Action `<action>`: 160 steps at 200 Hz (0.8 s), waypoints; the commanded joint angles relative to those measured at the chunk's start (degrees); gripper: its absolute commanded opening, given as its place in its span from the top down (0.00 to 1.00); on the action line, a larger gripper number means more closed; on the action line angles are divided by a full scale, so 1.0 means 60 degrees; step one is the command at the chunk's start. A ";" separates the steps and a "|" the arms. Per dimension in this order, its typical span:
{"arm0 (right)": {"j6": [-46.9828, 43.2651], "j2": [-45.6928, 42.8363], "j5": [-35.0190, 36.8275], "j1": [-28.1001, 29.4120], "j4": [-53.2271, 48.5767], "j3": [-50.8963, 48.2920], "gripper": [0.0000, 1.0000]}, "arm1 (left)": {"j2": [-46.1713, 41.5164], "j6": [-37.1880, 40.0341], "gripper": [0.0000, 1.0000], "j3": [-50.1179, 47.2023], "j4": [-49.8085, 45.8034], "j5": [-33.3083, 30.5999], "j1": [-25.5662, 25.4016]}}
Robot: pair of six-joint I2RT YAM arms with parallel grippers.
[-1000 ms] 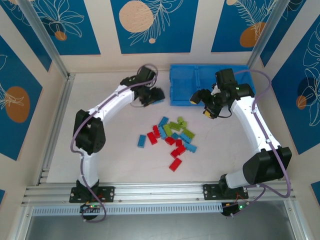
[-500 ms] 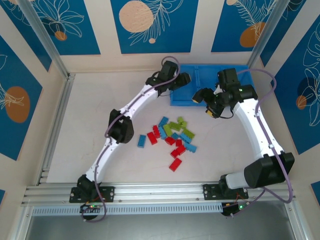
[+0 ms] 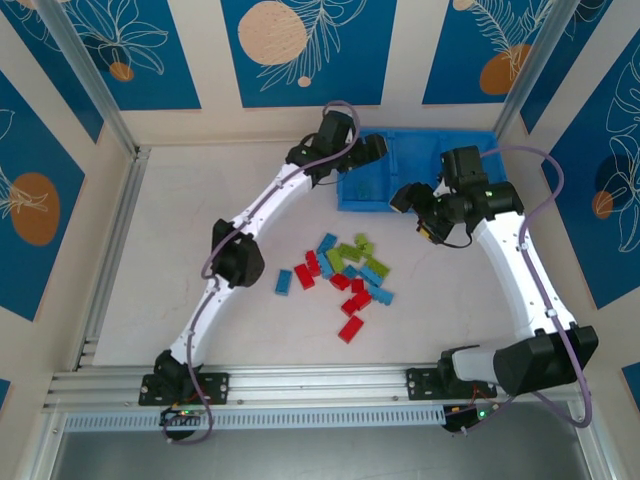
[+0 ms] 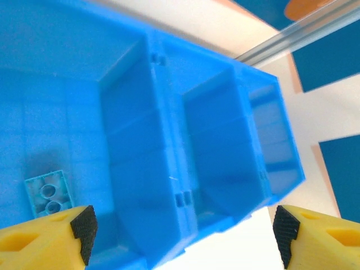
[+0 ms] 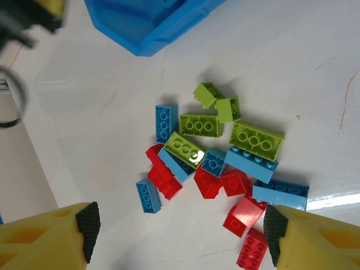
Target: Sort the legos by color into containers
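**Both claws wide, one brick in the tray**

The left arm stretches long across the counter (image 3: 150, 250). The left claw (image 4: 183, 236) is spread wide and empty over the glossy blue tray (image 4: 169, 140), where one pale studded brick (image 4: 49, 192) lies flat in an end compartment. The right arm is elbow-bent. The right claw (image 5: 180, 230) gapes empty above the loose legos (image 5: 219, 146), studded red, blue and lime blocks beside the tray.

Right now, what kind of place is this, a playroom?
More likely a robot test booth than a playroom. The left arm and right arm are bolted to a metal rail, patterned panels wall it in, and the legos and blue tray look set out for sorting.
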 commanded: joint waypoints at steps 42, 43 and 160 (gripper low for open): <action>-0.0881 0.1889 0.0813 0.0997 0.0127 -0.0232 0.21 | -0.6590 0.4433 0.14 -0.6471 0.0826 -0.0153 0.0040; -0.0891 0.1932 0.0828 0.1028 0.0130 -0.0219 0.21 | -0.6667 0.4483 0.14 -0.6620 0.0840 -0.0165 0.0040; -0.4307 0.5489 0.0667 0.4760 0.1503 0.1434 0.31 | -1.2862 0.7340 0.04 -1.4672 0.1706 -0.1899 0.0636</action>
